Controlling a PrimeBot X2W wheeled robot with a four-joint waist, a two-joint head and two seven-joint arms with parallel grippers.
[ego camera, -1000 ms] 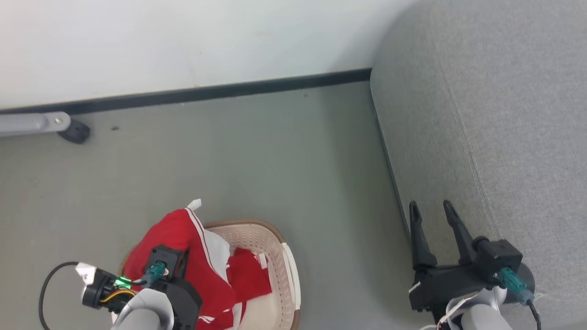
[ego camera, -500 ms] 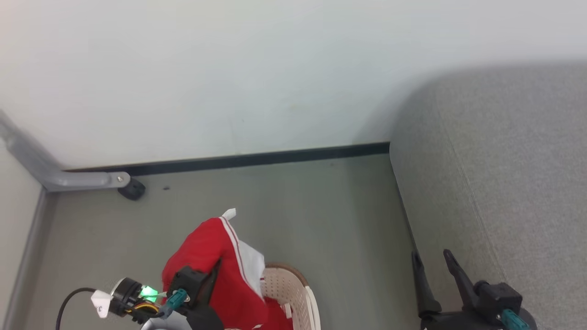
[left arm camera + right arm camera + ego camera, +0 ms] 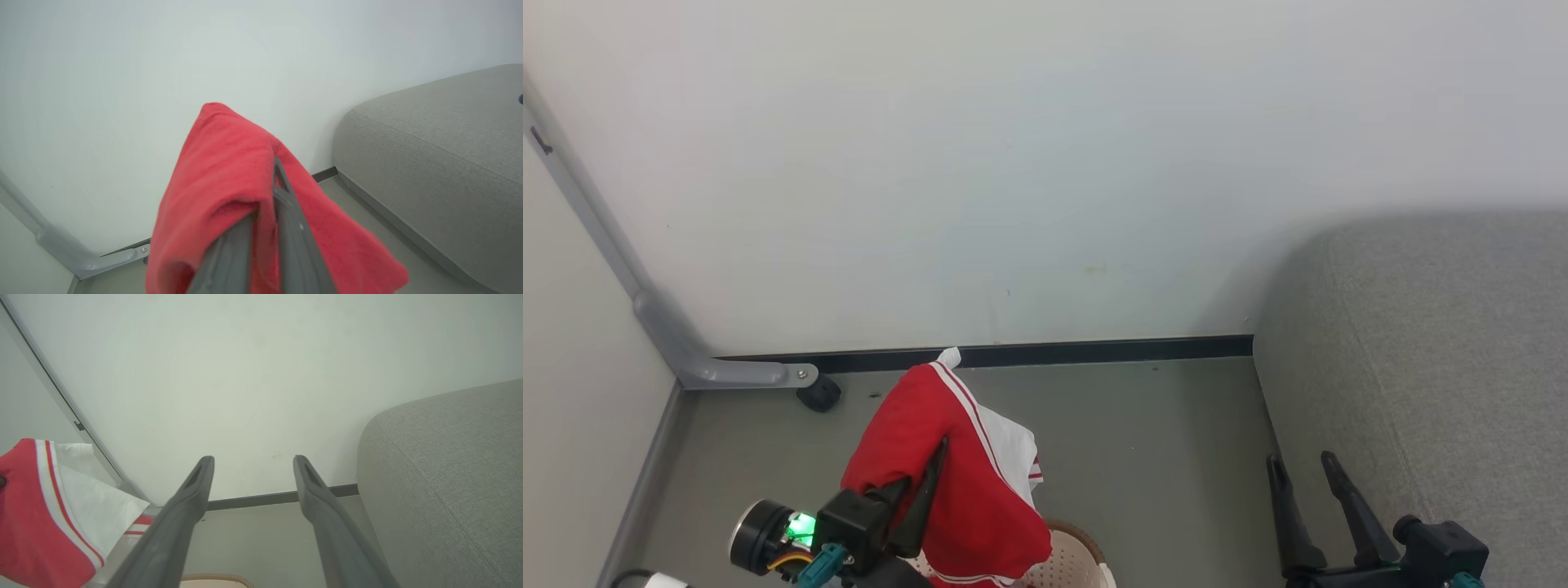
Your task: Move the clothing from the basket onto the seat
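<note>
Left claw (image 3: 935, 457) is clamping tight on the clothing (image 3: 898, 433) in the head view. The fabric is draping down both sides of it, with the basket (image 3: 1074, 559) just below, probably so it's hanging clear of the rim, while the right claw (image 3: 1300, 461) is sitting spread wide and empty beside the seat (image 3: 1437, 367). In the left wrist view the fingers (image 3: 286, 204) are pinching a red fold, with the seat lying ahead to their right. In the right wrist view the jaws are gaping on nothing, clothing off left, seat right.
</note>
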